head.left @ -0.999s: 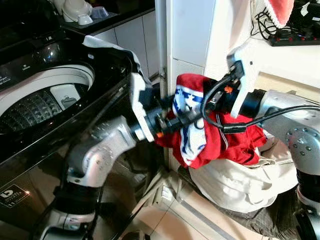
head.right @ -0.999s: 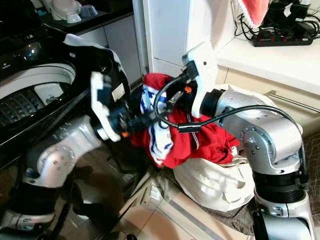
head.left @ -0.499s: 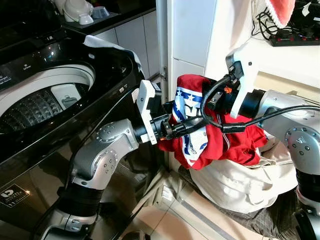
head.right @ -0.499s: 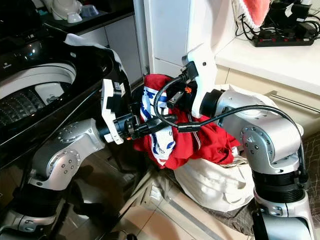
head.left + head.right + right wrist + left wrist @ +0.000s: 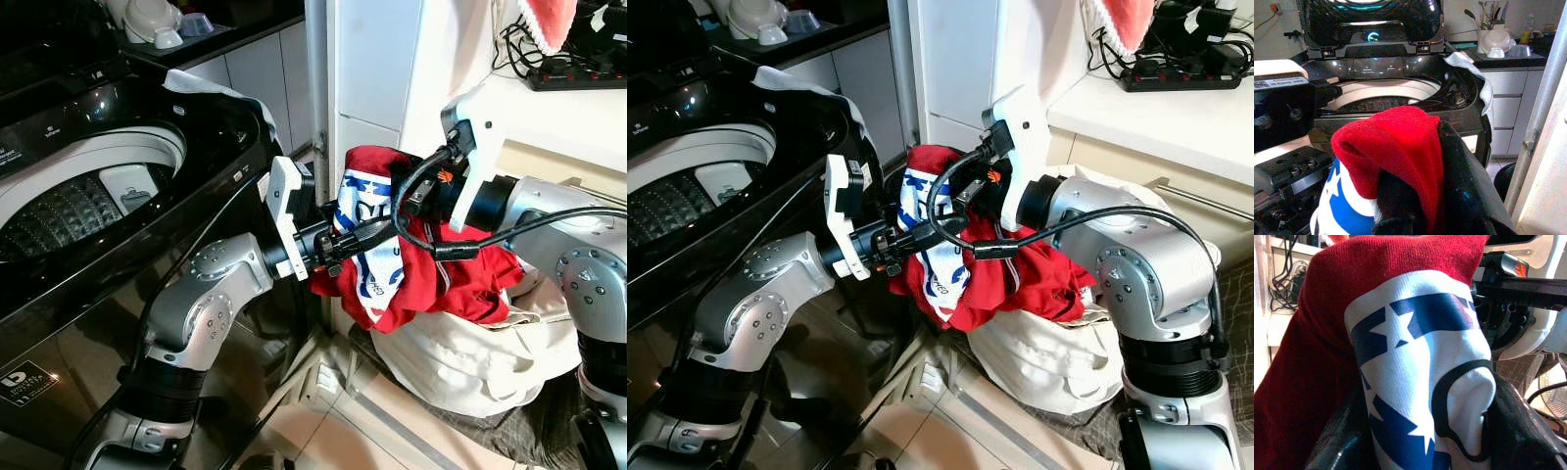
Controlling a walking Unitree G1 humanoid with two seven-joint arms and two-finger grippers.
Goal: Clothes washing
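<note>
stage: mid-transfer | red shirt [image 5: 441, 279] is being clamped by right hand [image 5: 404, 196] beside open washer [image 5: 118, 186] | drum loading is judged pending

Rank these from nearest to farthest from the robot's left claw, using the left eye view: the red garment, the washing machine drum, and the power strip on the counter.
1. Red garment: inside the open left claw, right at its fingers.
2. Washing machine drum: to the robot's left, inside the open black washer.
3. Power strip: far upper right, on the white counter.
</note>
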